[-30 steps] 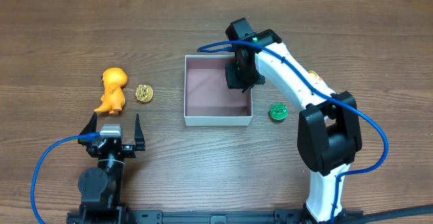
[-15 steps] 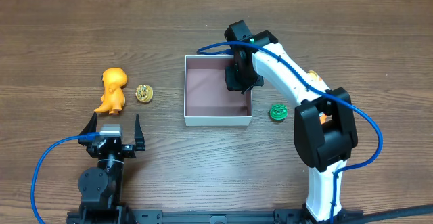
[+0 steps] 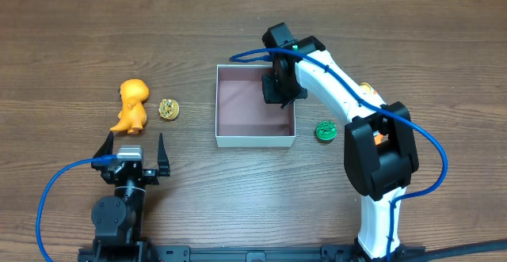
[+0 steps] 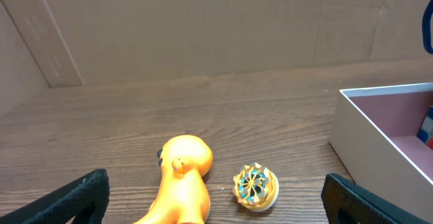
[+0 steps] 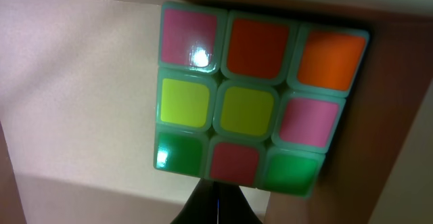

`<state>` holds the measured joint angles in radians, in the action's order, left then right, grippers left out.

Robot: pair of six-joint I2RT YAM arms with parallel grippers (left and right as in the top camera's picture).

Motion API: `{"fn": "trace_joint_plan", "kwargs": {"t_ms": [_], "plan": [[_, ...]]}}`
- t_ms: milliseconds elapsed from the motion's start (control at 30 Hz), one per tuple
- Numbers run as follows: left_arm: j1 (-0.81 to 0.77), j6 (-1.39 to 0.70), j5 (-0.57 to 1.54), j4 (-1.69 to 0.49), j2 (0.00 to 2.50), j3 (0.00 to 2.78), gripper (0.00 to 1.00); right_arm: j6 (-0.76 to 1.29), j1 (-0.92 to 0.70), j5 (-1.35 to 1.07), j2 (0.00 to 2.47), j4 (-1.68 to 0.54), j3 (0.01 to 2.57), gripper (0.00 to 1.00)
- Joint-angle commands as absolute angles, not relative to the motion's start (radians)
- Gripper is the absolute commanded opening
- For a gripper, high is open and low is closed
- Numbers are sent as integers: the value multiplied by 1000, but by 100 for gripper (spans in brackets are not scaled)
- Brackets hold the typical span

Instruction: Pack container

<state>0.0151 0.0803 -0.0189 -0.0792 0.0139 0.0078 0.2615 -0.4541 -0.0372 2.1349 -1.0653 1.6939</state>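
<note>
Right gripper (image 3: 279, 86) was down low in the far right corner of the container (image 3: 255, 141), and straight under its camera sat a colour cube (image 5: 254, 102), hard against the box walls. I'd judge that corner was picked to leave the pinkish floor free for the other toys. Only one dark sliver of finger showed below the cube, so I could not tell whether the jaws pinched it or stood clear of it.

Left gripper (image 3: 134, 145) sat well above the table (image 3: 238, 24), fingers spread wide and holding nothing. The orange dinosaur (image 4: 181, 176) lay just ahead of it, with the gold ball (image 4: 256, 187) just beside that on the right. Likely poised for the dinosaur. The container stood ahead and to its right. A green toy (image 3: 325, 130) waited just outside the box, beside the right arm.
</note>
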Motion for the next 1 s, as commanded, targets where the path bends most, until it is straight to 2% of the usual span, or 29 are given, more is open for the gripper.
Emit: {"fn": "trace_joint_plan", "kwargs": {"t_ms": [0,967], "plan": [[21,74,-4,-77,11,5,100,266,-459,-39,2144,-1058,1687,4],[21,74,-4,-77,11,5,100,228,-459,-1,2144,-1058,1688,4]]}}
